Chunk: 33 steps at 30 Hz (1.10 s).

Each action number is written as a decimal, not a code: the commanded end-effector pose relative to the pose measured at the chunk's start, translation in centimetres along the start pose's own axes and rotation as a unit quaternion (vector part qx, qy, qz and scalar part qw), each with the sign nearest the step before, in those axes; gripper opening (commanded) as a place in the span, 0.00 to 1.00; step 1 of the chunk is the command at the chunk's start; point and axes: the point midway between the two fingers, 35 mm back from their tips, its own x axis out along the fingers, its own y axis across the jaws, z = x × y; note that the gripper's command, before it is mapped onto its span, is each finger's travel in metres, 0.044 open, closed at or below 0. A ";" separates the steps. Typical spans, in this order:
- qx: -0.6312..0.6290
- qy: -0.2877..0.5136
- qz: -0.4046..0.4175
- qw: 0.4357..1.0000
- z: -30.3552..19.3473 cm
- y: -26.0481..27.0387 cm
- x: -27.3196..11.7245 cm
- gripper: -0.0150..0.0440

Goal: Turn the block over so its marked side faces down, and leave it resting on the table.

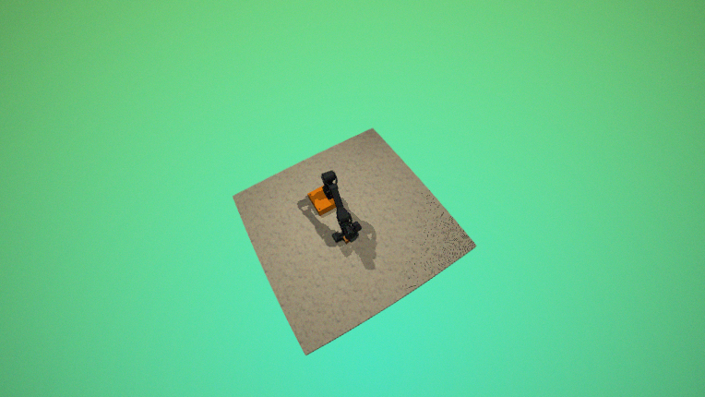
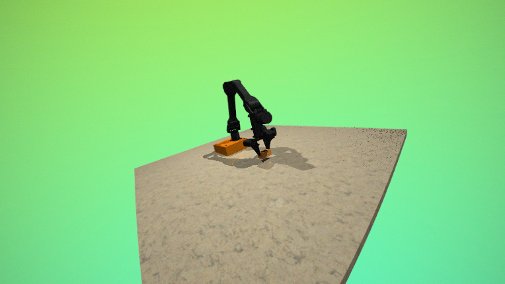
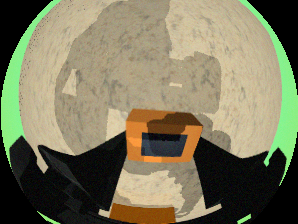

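Across the worktop [image 1: 404, 197] [image 2: 247, 211] [image 3: 250, 90], we note a speckled beige surface, a broad four-sided slab. On it stands the black arm [image 1: 338, 197] [image 2: 243, 93], rising from its orange base [image 1: 320, 204] [image 2: 226, 148], bending at the top and reaching down to a spot well apart from that base. Its shadow [image 1: 367, 246] [image 2: 297, 160] [image 3: 100, 60] spreads around the working end. We find the jaws pointing down, closed on opposite sides of the small orange block [image 1: 346, 240] [image 2: 266, 154] [image 3: 133, 140], pinching it between them. The block hangs tilted, seemingly just above the worktop: from the exterior we see a dark patch of shadow below it, apart from its underside. In the wrist view we make out the dark rectangular mark [image 3: 165, 148] on the face toward the camera; this side is not face down.
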 end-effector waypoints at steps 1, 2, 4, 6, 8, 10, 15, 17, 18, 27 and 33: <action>0.000 -0.035 0.002 0.999 0.2 -0.1 -0.3 0.25; 0.000 -0.043 0.002 0.999 0.2 -0.1 -0.3 0.25; 0.001 -0.059 0.002 0.998 0.2 -0.1 -0.2 0.25; 0.001 -0.076 0.002 0.997 0.1 -0.1 -0.1 0.25; 0.001 -0.092 0.002 0.996 0.1 -0.1 -0.1 0.25; 0.001 -0.108 0.002 0.994 0.1 -0.1 -0.1 0.25; 0.000 -0.148 0.002 0.989 -0.1 -0.1 -0.1 0.25; -0.001 -0.164 0.002 0.986 -0.2 -0.1 -0.1 0.25; -0.001 -0.172 0.001 0.985 -0.2 -0.1 -0.1 0.25; -0.004 -0.224 -0.001 0.975 -0.6 0.0 -0.4 0.25; -0.003 -0.234 0.000 0.972 -0.4 -0.1 0.0 0.25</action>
